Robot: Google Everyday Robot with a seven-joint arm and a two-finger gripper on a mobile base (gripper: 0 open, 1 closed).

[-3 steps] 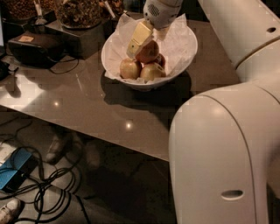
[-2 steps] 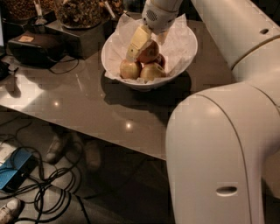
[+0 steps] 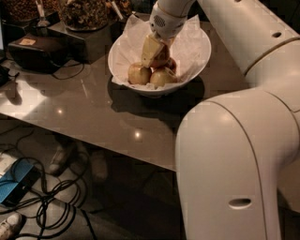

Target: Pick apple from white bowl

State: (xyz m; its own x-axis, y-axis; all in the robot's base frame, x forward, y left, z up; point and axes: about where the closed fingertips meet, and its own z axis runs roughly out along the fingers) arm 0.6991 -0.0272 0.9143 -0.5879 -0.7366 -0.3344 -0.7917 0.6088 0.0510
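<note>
The white bowl [image 3: 199, 58], lined with crinkled white paper, stands on the brown table [image 3: 93, 108]. Inside it, the deep red-brown apple [image 3: 163, 58] lies behind two pale yellow-green apples [image 3: 139, 74] [image 3: 163, 77]. A smaller red-orange apple [image 3: 173, 64] shows at its right. My gripper [image 3: 156, 50] reaches down into the bowl from above and sits right at the red-brown apple, covering its left side. The arm hides the back of the bowl.
A dark box [image 3: 33, 49] with cables stands at the table's left. Glass containers of brown food [image 3: 86, 11] stand behind the bowl. My white arm body [image 3: 234, 164] fills the right foreground. On the floor lie cables [image 3: 51, 201] and a blue object [image 3: 14, 185].
The gripper stays down in the bowl at the red-brown apple. The arm has shifted slightly; the apples have not visibly moved.
</note>
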